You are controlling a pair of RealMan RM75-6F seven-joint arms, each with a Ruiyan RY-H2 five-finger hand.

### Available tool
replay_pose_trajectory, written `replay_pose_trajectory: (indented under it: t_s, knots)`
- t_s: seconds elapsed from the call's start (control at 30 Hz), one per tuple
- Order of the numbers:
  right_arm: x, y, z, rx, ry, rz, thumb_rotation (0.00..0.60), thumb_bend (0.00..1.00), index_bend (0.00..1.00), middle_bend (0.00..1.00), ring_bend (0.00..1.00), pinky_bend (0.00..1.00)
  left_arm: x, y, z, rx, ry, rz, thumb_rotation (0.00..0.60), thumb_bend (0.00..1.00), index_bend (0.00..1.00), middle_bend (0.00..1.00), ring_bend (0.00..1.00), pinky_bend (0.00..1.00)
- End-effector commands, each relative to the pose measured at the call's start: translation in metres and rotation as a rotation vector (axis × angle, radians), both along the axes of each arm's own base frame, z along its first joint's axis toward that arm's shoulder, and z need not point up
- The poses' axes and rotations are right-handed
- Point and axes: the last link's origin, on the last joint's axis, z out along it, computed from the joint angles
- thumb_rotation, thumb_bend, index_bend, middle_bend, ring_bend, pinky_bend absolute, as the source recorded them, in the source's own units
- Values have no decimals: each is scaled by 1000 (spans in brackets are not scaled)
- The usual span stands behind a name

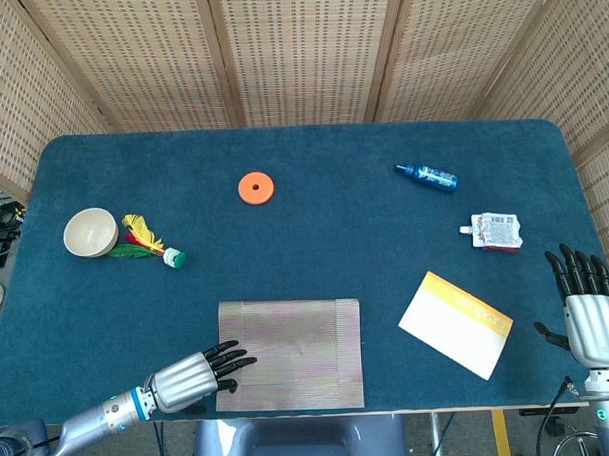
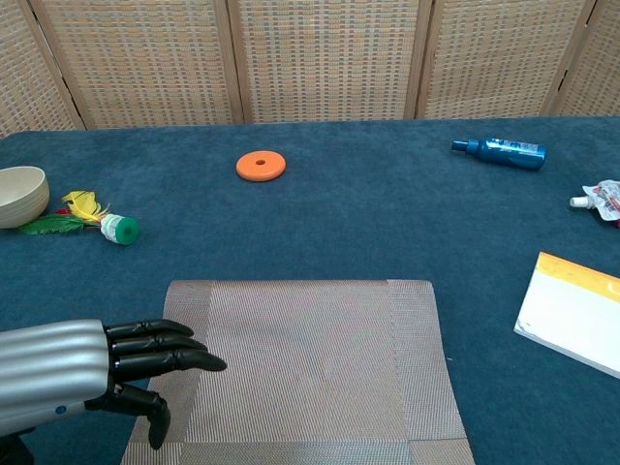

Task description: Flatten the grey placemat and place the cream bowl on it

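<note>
Grey placemat (image 2: 305, 368): thin, limp, probably light; smooth from 9 o'clock edge under left hand (image 2: 92, 373), fingers straight, apart, holding nothing.

text: none legible | pouch (image 1: 496, 231): print too small to read | bottle (image 1: 429, 176): label blurred

1 grey placemat (image 1: 290, 354). 1 cream bowl (image 1: 90, 232). 1 feather shuttlecock (image 1: 150, 241). 1 orange disc (image 1: 255, 187). 1 blue bottle (image 1: 429, 176). 1 spouted pouch (image 1: 494, 231). 1 yellow-and-white booklet (image 1: 455, 323). 2 hands: left hand (image 1: 190, 374), right hand (image 1: 588, 311). 1 desk (image 1: 335, 237).
</note>
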Motion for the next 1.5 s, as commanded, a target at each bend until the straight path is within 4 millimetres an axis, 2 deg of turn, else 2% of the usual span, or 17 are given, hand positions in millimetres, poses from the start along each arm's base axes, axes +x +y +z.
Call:
replay_pose_trajectory:
  t_s: [0.03,0.5,0.7,0.9,1.5]
  knots:
    - [0,0,0,-3,0,0,600,0,50,0,0,0,0,-1,-3,3,4,-17,600,75,381,0,0,0]
    - [-1,-1,1,-3,-2,-2,600,0,50,0,0,0,6,-2,-20,-14,17,-19,600,83,381,0,0,0]
    - [-1,-1,2,-4,-5,-3,600,0,50,0,0,0,7,-1,-21,-10,17,-13,600,228,382,0,0,0]
    - [-1,0,2,-1,-5,-2,600,0,50,0,0,0,10,-1,-22,-15,15,-12,600,332,389,0,0,0]
    - [-1,1,0,6,-1,0,600,0,52,0,0,0,14,-5,-26,-47,1,6,600,440,396,0,0,0]
